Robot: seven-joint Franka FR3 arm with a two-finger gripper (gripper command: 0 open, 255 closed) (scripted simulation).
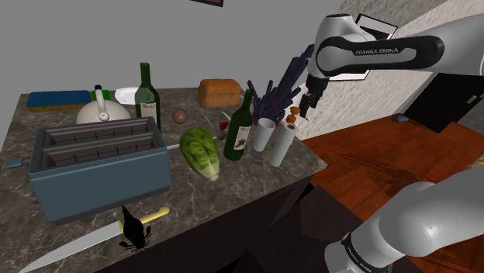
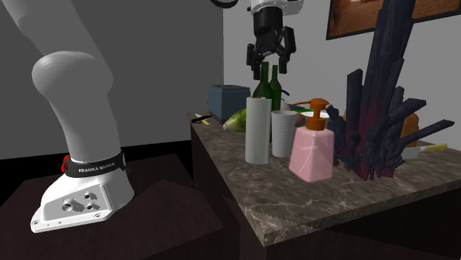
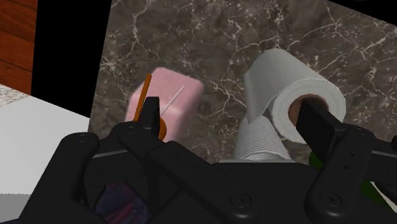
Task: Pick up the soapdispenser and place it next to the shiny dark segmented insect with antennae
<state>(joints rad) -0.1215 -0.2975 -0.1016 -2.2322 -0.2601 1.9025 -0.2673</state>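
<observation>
Dark veined marble covered the table (image 1: 248, 180), which stood against a grey wall with wood flooring past its right end in the shoulder view. We saw the white arm reach in high from that view's right, its forearm nearly level and its wrist bent so that the gripper (image 2: 268, 65) pointed straight down above the table's right end. The gripper hung in the air with its fingers spread wide and nothing between them. The soap dispenser (image 2: 314, 151), pink with an orange pump, stood upright on the table below the gripper, just beside a paper roll (image 2: 257, 131) and a ribbed cup (image 2: 283, 133). A cluster of dark spikes (image 2: 377, 111) rose close by. In the wrist view one finger sat over the pump and the other over the roll's core. The black insect (image 1: 134, 230) lay well apart, at the table's near edge in front of a blue-grey toaster (image 1: 97, 163), touching a knife (image 1: 77, 244).
</observation>
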